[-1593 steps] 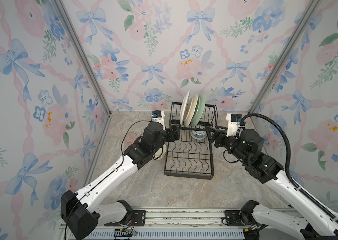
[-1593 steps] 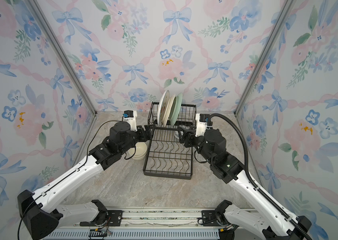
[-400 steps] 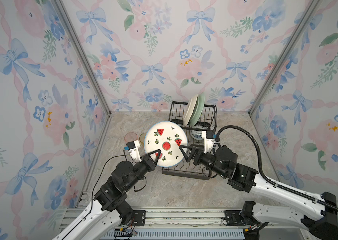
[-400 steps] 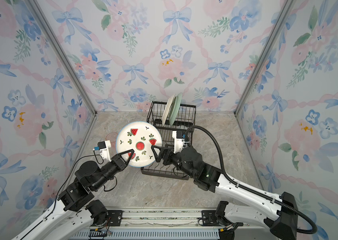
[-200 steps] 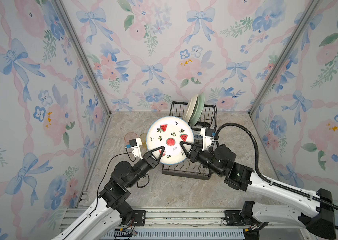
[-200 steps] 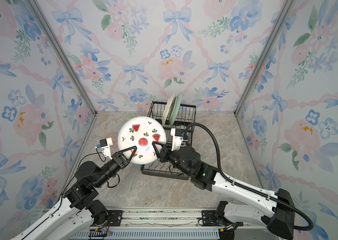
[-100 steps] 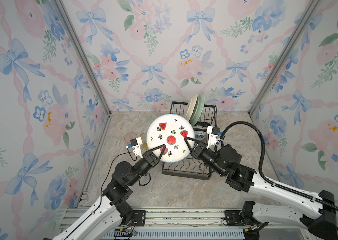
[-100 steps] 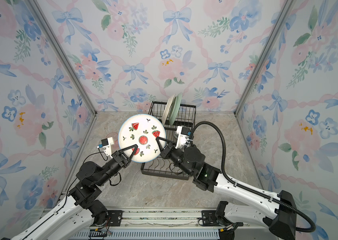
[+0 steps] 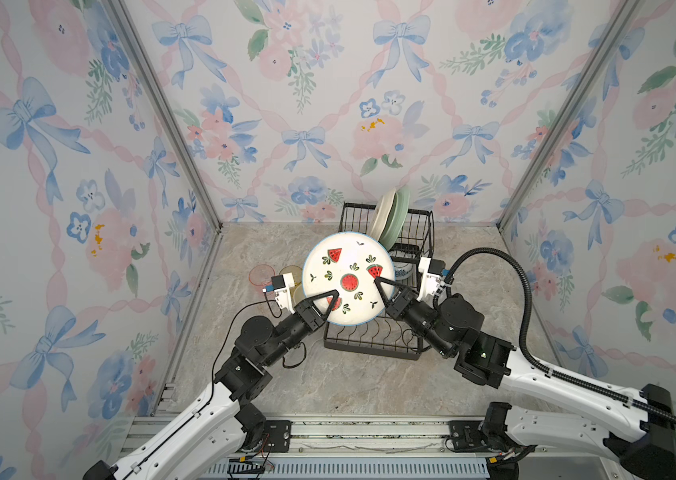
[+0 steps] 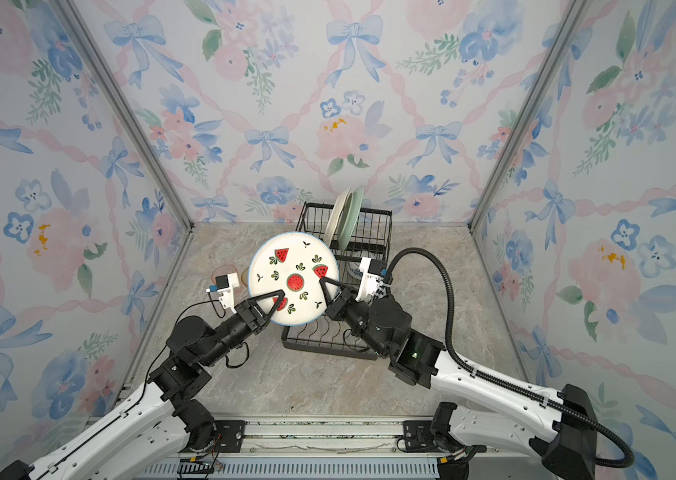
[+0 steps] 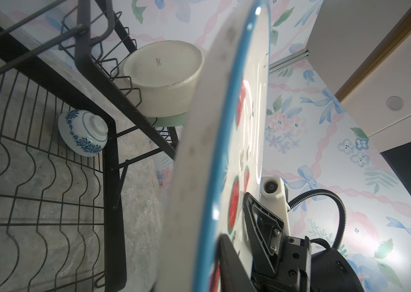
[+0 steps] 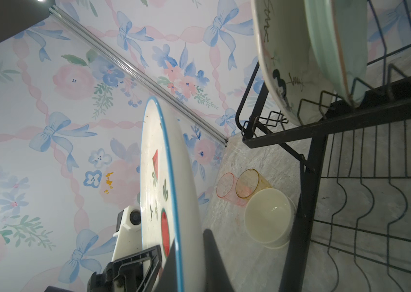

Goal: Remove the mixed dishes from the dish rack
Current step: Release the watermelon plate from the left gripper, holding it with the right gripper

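Observation:
The white watermelon-print plate (image 9: 348, 278) (image 10: 292, 284) hangs face-up above the front of the black wire dish rack (image 9: 369, 353), between both arms. My right gripper (image 9: 377, 282) (image 12: 190, 247) is shut on its right rim, one finger on each face. My left gripper (image 9: 334, 296) straddles the near-left rim. One of its fingers (image 11: 229, 263) lies along the printed face, and whether it still presses does not show. A cream plate (image 9: 382, 216) and a pale green plate (image 9: 398, 218) stand upright in the raised tier. A blue-and-white bowl (image 11: 83, 132) lies beneath that tier.
On the stone table left of the rack stand a pink tumbler (image 12: 225, 187), a yellow tumbler (image 12: 249, 182) and a cream bowl (image 12: 267, 217). Flowered walls close in the back and both sides. The right arm's black cable (image 9: 523, 291) loops above the table.
The right gripper has closed on the plate's right rim. The plate has shifted slightly toward the back and turned a little. The left gripper stays at the plate's near-left rim.

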Controlling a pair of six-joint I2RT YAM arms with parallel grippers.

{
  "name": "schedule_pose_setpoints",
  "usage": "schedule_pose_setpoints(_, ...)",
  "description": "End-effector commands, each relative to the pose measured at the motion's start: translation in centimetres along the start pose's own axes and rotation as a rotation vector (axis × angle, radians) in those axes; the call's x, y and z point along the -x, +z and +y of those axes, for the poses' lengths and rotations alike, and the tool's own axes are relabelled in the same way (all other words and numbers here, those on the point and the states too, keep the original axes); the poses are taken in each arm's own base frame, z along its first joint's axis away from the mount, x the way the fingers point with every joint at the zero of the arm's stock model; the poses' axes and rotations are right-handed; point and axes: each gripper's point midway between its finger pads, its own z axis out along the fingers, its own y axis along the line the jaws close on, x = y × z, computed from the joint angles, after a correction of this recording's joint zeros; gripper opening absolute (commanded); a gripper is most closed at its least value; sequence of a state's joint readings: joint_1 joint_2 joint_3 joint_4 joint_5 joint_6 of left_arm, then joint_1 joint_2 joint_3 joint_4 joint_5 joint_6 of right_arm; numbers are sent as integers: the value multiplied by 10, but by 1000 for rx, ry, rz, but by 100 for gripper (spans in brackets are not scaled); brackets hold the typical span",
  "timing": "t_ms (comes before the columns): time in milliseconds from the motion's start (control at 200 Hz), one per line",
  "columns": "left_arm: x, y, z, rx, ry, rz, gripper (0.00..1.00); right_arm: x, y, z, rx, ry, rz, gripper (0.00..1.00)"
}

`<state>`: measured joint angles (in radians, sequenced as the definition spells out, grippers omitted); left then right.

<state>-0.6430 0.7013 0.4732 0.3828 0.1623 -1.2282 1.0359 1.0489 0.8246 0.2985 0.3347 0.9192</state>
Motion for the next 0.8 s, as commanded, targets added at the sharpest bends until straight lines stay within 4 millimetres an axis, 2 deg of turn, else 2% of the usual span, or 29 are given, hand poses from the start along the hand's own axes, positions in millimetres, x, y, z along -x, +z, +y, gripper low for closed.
schedule_pose_setpoints(0, 0, 2, 16, 47, 66, -3, 33, -6, -3, -4, -3, -57, 13, 0)
schedule_pose_setpoints(400, -1, 7, 32, 90, 55, 2, 98, -4, 1, -24, -26, 14, 5, 0)
schedule_pose_setpoints(795, -6, 13, 43, 119, 62, 32, 98, 16, -14, -49, -77, 73, -55, 0)
